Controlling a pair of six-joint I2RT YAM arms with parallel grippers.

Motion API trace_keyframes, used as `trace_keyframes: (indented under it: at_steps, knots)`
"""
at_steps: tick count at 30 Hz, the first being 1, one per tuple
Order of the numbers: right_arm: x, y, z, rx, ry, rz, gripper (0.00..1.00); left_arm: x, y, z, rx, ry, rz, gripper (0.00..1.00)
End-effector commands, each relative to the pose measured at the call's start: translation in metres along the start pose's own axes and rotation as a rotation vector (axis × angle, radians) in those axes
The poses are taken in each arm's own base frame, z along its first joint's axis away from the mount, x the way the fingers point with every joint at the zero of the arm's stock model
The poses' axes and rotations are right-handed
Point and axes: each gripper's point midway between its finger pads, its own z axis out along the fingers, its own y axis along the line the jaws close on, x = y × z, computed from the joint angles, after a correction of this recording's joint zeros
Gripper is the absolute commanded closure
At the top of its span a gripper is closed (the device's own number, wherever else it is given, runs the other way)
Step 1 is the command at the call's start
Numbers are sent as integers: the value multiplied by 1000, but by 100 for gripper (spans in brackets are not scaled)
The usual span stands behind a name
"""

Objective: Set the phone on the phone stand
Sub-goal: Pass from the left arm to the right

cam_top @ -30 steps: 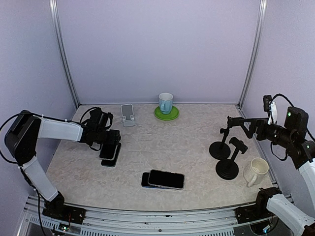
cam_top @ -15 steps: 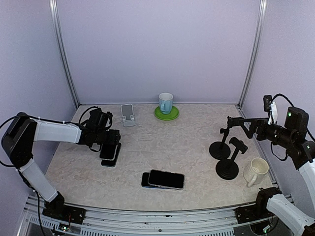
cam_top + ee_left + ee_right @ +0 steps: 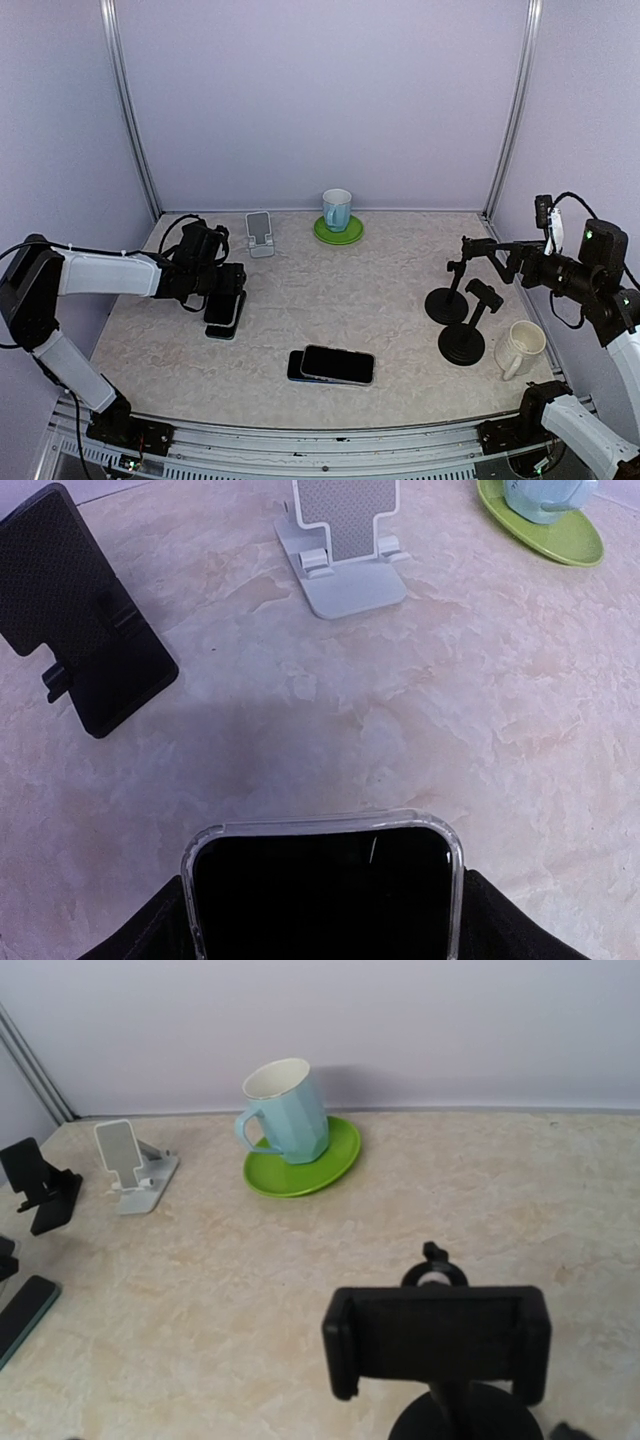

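Note:
My left gripper [image 3: 222, 295] is shut on a black phone in a clear case [image 3: 320, 880] at the table's left. The phone lies over a second phone [image 3: 222, 328]. A white folding phone stand [image 3: 345, 550] and a black folding phone stand [image 3: 85, 630] stand beyond it, both empty. The white stand shows at the back left in the top view [image 3: 260, 233]. My right gripper [image 3: 480, 250] hangs open and empty above the right side.
Two more stacked phones [image 3: 338, 364] lie at the front middle. Two black round-base clamp stands [image 3: 447, 303] [image 3: 463, 342] stand on the right, one at the lower middle of the right wrist view [image 3: 437, 1340]. A blue cup [image 3: 336, 208] sits on a green saucer [image 3: 350, 236] at the back. A white mug [image 3: 520, 347] stands at the right edge.
The left arm's elbow has dropped a little; its gripper stays on the phone in about the same place. The right arm has not moved.

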Motion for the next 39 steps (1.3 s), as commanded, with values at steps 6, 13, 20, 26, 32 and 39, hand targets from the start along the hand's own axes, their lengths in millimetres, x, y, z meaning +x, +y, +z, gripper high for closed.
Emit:
trace_keyframes:
  at_steps: [6, 13, 20, 26, 32, 39]
  knots:
    - [-3, 5, -4, -27, -25, 1, 0, -42, 0, -25, -29, -137, -42, 33]
    - [0, 9, -3, -51, -24, 7, 0, -50, 4, -33, -51, -166, -56, 33]
    - [1, 12, -6, -63, -35, 8, 0, -69, 14, -47, -100, -221, -74, 33]
    - [2, 14, -8, -70, -42, 2, 0, -90, 21, -60, -142, -287, -103, 33]
    - [3, 16, -9, -77, -43, -1, 0, -104, 28, -67, -182, -331, -129, 33]
    - [3, 18, -8, -86, -42, 1, 0, -114, 39, -72, -255, -377, -149, 33]
